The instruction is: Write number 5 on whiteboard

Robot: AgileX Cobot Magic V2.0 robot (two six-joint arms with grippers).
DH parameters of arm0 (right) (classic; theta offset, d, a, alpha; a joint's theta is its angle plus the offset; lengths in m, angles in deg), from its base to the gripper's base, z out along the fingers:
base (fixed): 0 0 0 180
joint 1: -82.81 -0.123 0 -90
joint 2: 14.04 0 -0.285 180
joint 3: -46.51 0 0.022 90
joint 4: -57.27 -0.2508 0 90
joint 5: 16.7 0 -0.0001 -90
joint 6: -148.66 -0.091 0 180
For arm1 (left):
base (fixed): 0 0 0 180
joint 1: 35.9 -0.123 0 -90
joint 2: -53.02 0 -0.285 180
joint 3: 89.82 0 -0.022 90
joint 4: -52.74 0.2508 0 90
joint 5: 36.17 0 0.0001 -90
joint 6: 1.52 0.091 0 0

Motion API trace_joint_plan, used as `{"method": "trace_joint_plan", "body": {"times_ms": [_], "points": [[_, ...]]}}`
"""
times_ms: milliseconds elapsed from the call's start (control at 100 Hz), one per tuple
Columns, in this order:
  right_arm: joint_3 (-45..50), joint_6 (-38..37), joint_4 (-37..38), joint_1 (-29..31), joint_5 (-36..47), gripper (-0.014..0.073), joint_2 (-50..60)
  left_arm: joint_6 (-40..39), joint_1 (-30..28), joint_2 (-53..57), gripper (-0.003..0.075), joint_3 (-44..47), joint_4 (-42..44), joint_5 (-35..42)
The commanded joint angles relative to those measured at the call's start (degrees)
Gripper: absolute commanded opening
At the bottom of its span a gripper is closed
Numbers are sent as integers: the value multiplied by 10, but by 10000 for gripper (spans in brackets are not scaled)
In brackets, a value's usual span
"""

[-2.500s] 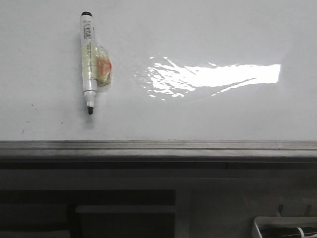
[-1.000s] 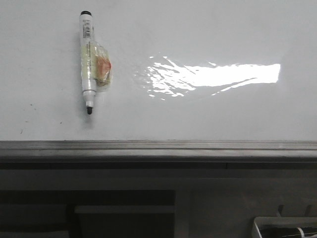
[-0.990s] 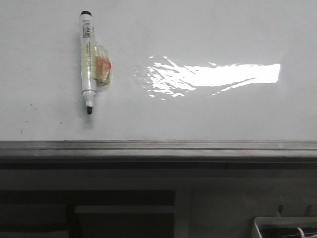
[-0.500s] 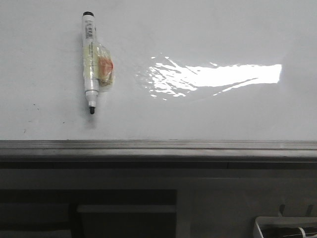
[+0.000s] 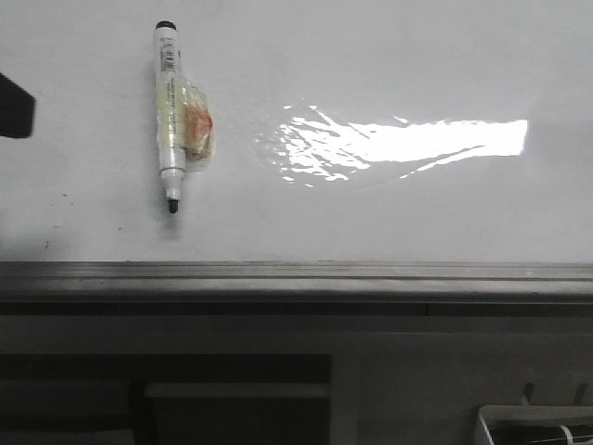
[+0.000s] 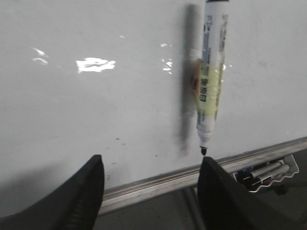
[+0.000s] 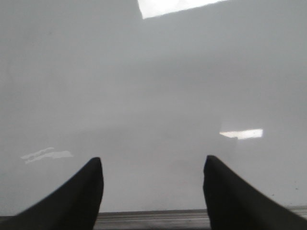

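Both your grippers are spread wide and holding nothing, and the whiteboard (image 5: pixel 389 56) carries no drawn number 5.

Your left gripper (image 6: pixel 151 191) hangs over the board's near edge with its two dark fingers (image 6: pixel 81 201) far apart; the marker (image 6: pixel 211 76) lies flat on the board just past the gap, its black tip toward the grey edge strip (image 6: pixel 158 182). Your right gripper (image 7: pixel 152 191) is just as wide, over bare white board. From the front you get only a dark sliver of the left arm (image 5: pixel 14 107) at the frame's left edge, beside the marker and its yellowish tape wrap (image 5: pixel 190 130); the front and left wrist views both show the wire tray of spare markers (image 6: pixel 264 172) under the strip.
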Motion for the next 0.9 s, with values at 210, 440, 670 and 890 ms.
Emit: {"method": "trace_joint_plan", "body": {"times_ms": [210, 440, 670, 890], "points": [[-20, 8, -4, 0, 48, 407, -9, 5, 148, -108, 386, -48, -27, 192], [-20, 8, -6, -16, 48, 407, -9, 3, 157, -187, 386, -75, -32, 218], [-20, 11, -31, -25, 47, 407, -13, 3, 157, -214, 173, -82, -32, 218], [-36, 270, -271, -95, 4, 407, -74, 26, 163, -187, -20, -102, 47, 172]]}}
